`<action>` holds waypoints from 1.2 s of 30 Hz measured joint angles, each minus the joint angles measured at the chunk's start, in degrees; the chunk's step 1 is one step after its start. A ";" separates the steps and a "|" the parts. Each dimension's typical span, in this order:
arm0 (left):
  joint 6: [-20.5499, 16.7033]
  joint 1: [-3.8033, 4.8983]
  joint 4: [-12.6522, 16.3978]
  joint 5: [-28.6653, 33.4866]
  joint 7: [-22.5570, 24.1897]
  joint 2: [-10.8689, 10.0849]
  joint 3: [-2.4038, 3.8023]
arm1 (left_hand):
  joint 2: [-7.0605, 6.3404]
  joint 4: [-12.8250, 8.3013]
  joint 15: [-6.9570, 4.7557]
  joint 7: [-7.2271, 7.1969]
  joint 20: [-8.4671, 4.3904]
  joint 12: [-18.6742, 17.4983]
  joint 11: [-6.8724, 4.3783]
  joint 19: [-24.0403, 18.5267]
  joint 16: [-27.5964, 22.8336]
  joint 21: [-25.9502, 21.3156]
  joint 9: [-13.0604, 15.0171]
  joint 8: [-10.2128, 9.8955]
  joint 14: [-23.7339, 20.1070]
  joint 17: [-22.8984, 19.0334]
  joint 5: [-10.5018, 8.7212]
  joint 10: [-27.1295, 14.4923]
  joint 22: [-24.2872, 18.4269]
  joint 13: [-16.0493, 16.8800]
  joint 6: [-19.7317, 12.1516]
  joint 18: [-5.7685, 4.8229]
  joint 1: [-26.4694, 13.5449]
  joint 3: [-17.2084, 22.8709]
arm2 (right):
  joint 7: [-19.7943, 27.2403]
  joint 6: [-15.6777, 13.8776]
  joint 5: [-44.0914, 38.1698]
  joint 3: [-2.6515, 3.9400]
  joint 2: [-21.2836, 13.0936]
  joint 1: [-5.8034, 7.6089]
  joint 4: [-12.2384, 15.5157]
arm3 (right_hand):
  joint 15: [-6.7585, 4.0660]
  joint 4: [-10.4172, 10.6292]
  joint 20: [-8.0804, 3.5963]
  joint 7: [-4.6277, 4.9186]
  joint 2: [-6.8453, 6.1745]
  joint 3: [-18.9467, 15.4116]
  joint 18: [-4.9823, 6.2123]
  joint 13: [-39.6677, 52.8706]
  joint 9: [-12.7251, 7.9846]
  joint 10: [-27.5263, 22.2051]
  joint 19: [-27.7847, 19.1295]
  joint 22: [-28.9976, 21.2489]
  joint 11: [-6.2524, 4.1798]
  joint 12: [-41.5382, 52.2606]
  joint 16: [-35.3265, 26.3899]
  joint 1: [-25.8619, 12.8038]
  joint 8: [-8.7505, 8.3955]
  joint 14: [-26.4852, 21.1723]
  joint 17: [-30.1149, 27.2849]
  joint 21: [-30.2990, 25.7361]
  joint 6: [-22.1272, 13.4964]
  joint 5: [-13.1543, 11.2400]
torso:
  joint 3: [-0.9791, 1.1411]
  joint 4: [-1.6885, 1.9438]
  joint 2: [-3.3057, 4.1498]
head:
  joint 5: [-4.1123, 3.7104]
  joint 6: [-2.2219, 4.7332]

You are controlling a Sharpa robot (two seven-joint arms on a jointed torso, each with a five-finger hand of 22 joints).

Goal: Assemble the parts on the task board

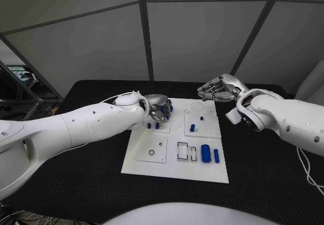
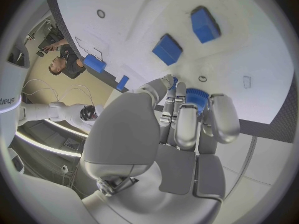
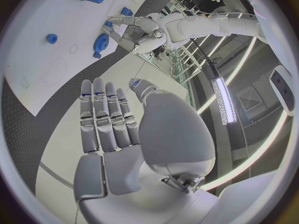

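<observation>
Task board [image 1: 177,172] near edge, nearest robot: two blue cylinders [image 1: 206,153] lying side by side, well short of both hands. Mid-board: small blue pegs [image 1: 192,127] between hands; two blue blocks [image 1: 152,125] just below left hand. Left hand [image 1: 157,107] over board's far left corner, fingers closed on small blue piece beside blue ridged round part [image 2: 197,97]. Right hand [image 1: 218,89] beyond board's far right corner, above table [image 1: 81,187], fingers loosely curled, holding nothing.
</observation>
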 measured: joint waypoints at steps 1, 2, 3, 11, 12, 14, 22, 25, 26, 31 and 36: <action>-0.10 0.00 0.33 0.04 0.01 -0.29 0.57 | -0.02 0.00 0.00 0.00 0.00 -0.32 0.15 0.00 0.00 0.00 0.00 -0.23 0.00 -0.03 0.00 0.15 0.00 0.00 0.00 0.00 -0.02 0.00 | 0.00 0.00 0.00 0.00 -0.03 0.00 0.01 | 0.00 0.00 0.00 0.00 0.00 0.00 0.00 0.00 0.00 0.00 0.00 0.00 0.00 0.00 0.00 0.00 0.00 0.00 0.00 0.00 0.00 0.00 | 0.00 0.00 0.00 | -0.01 0.04; -0.20 0.00 0.74 0.08 0.01 -0.63 1.23 | -0.28 0.00 0.00 0.01 0.00 -0.57 0.13 0.00 0.00 0.00 0.00 -0.35 0.00 -0.09 0.00 0.35 0.00 -0.04 0.01 0.00 -0.28 0.00 | 0.00 0.00 0.00 0.00 -0.06 0.00 0.01 | 0.00 0.00 0.00 0.00 0.00 0.00 0.00 0.00 0.00 0.00 0.00 0.00 0.00 0.00 0.00 0.00 0.00 0.00 0.00 0.00 0.00 0.00 | 0.00 0.01 0.00 | -0.03 0.08; -0.34 0.07 1.33 0.14 0.01 -1.09 1.95 | -0.34 0.00 0.00 0.01 0.00 -0.66 0.10 0.00 0.00 0.00 0.00 -0.35 0.00 -0.09 0.00 0.49 0.00 -0.08 0.01 0.00 -0.33 0.00 | 0.00 0.00 0.00 0.00 -0.10 0.00 0.01 | 0.00 0.00 0.00 0.00 0.00 0.00 0.00 0.00 0.00 0.00 0.00 0.00 0.00 0.00 0.00 0.00 0.00 0.00 0.00 0.00 0.00 0.00 | 0.01 0.01 0.00 | -0.04 0.12; -0.80 0.23 5.57 1.14 -0.22 -4.97 4.71 | -0.44 -0.11 0.00 0.00 0.00 -0.94 0.10 0.00 0.00 0.39 -0.10 -0.36 0.00 -0.09 0.00 0.50 0.00 -0.14 0.41 0.00 -0.78 0.11 | -0.01 -0.01 0.00 0.00 -0.29 0.00 0.05 | 0.00 0.00 0.00 0.00 0.00 0.00 0.00 0.00 0.00 0.00 0.00 0.00 0.00 0.00 0.00 0.00 0.00 0.00 0.00 0.01 0.00 0.00 | 0.03 0.12 -0.03 | 0.08 0.18; -0.78 0.23 5.82 1.30 -0.29 -5.35 4.81 | -0.39 -0.16 0.00 0.00 0.00 -0.94 0.10 0.00 0.00 0.39 -0.13 -0.37 0.00 -0.09 0.00 0.50 0.00 -0.14 0.41 0.01 -0.83 0.16 | -0.01 -0.01 0.00 0.00 -0.29 0.00 0.05 | 0.00 0.00 0.00 0.00 0.00 0.00 0.00 0.00 0.00 0.00 0.00 0.01 0.00 0.00 0.00 0.00 0.00 0.00 0.00 0.01 0.00 0.00 | 0.03 0.13 -0.03 | 0.12 0.18; -0.70 0.23 6.25 1.64 -0.50 -6.13 4.96 | -0.39 -0.16 0.00 0.00 0.00 -0.94 0.14 0.00 0.00 0.62 -0.15 -0.37 0.00 -0.09 0.00 0.68 0.00 -0.14 0.41 0.00 -0.83 0.16 | -0.01 -0.01 0.00 0.00 -0.28 0.00 0.07 | 0.00 0.00 0.00 0.00 0.00 0.00 0.00 0.00 0.00 0.00 0.00 0.00 0.00 0.00 0.00 0.00 0.00 0.00 0.00 0.01 0.00 0.00 | 0.04 0.15 -0.03 | 0.24 0.14; 0.15 0.14 6.56 2.72 -1.59 -8.05 5.10 | -0.65 -0.16 0.00 0.01 0.00 -0.94 0.09 0.00 0.00 0.62 -0.19 -0.38 0.00 -0.09 0.00 0.91 0.00 -0.20 0.41 0.00 -1.09 0.16 | -0.04 -0.01 0.00 0.00 -0.28 0.00 0.11 | 0.00 0.00 0.00 0.00 0.00 0.00 0.00 0.00 0.00 0.00 0.00 0.01 0.00 0.00 0.00 0.00 0.00 0.00 0.00 0.01 0.00 0.00 | 0.07 0.28 -0.03 | 0.47 -0.02; 0.41 -0.10 6.13 2.95 -1.88 -8.06 5.10 | -0.65 -0.16 0.00 0.00 0.00 -1.22 0.09 0.00 0.00 0.61 -0.19 -0.61 0.00 -0.15 0.00 0.91 -0.01 -0.19 0.41 0.00 -1.09 0.16 | -0.05 -0.01 0.00 0.00 -0.33 0.00 0.13 | 0.00 0.00 0.00 0.00 0.00 0.00 0.00 0.00 0.00 0.00 0.00 0.01 0.00 0.00 0.00 0.00 0.00 0.00 0.01 0.01 0.00 0.00 | 0.05 0.26 -0.03 | 0.62 0.09; 0.48 -0.22 5.92 3.01 -1.95 -8.01 5.10 | -0.65 -0.16 0.00 0.01 0.00 -1.22 0.09 0.00 0.00 0.61 -0.19 -0.61 0.00 -0.15 0.00 0.91 0.00 -0.20 0.41 0.00 -1.09 0.16 | -0.05 -0.01 0.00 0.00 -0.33 0.00 0.13 | 0.00 0.00 0.00 0.00 0.00 0.00 0.00 0.00 0.00 0.00 0.00 0.01 0.00 0.00 0.00 0.00 0.00 0.00 0.01 0.01 0.00 0.00 | 0.05 0.23 -0.03 | 0.63 0.13; 0.70 -0.73 4.79 3.21 -2.19 -7.41 5.04 | -0.65 -0.16 0.00 -0.02 0.00 -1.22 0.09 -0.01 0.00 0.61 -0.19 -0.61 0.00 -0.15 0.00 0.91 0.00 -0.19 0.43 0.00 -1.09 0.15 | -0.06 -0.01 0.00 0.00 -0.38 0.00 0.17 | 0.00 0.00 0.00 0.00 0.00 0.00 0.00 0.00 0.00 0.00 0.00 0.01 0.00 0.00 0.00 0.00 0.00 0.00 0.01 0.01 0.00 0.00 | 0.04 0.13 -0.03 | 0.62 0.25; 0.98 -0.95 3.86 3.34 -2.26 -6.81 5.04 | -0.84 -0.16 0.00 -0.21 0.00 -1.30 0.09 -0.01 0.00 0.61 -0.19 -0.62 0.00 -0.21 0.00 0.91 0.00 -0.22 0.62 0.00 -1.28 0.15 | -0.06 -0.01 0.00 0.00 -0.38 0.00 0.18 | 0.00 0.00 0.00 0.00 0.00 0.00 0.00 0.00 0.00 0.00 0.00 0.01 0.00 0.00 0.00 0.00 0.00 0.00 0.01 0.01 0.00 0.00 | 0.07 0.11 -0.01 | 0.51 0.35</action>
